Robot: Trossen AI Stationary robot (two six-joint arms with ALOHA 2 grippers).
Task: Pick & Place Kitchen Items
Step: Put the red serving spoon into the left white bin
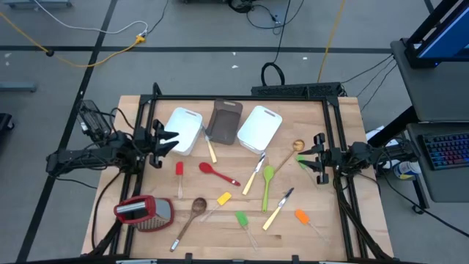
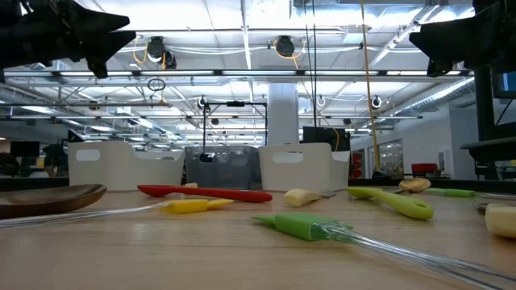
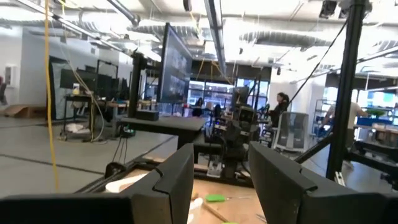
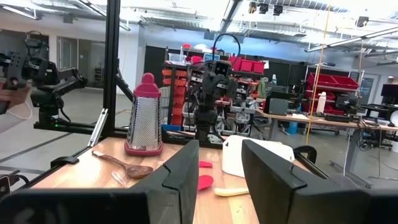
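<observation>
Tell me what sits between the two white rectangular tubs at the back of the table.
The high view shows a dark rectangular tub standing between the left white rectangular tub and the right white rectangular tub.

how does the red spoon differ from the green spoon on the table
The red spoon lies near the table's middle, below the dark tub; the green spoon lies further right. The red spoon lies slanted across the table; the green spoon runs nearly straight up and down in the high view. Both lie flat on the wood, untouched.
</observation>
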